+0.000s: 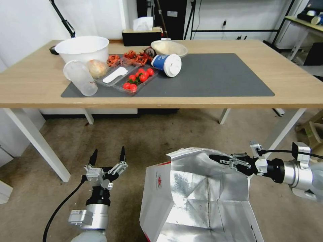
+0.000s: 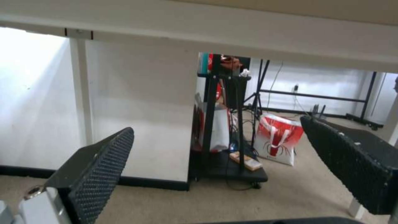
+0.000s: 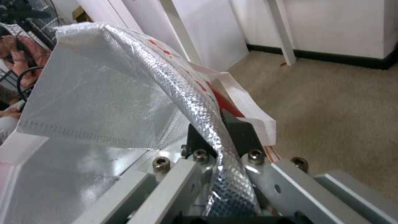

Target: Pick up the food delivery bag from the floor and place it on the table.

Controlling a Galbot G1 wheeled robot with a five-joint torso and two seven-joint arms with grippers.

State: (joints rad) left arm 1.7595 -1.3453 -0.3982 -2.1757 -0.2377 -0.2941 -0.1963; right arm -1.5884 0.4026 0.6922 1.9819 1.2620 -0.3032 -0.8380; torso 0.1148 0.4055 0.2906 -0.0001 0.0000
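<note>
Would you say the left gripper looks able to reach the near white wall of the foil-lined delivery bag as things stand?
Probably yes. The left gripper is open over bare carpeted floor, apart from the white foil-lined food delivery bag, with nothing between them. The right gripper is shut on the bag's far rim.

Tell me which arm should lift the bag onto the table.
Right. The right gripper is already shut on the bag at its rim, foil wall pinched between its jaws. The left gripper hangs open beside the bag, holding nothing. The table stands just ahead.
</note>
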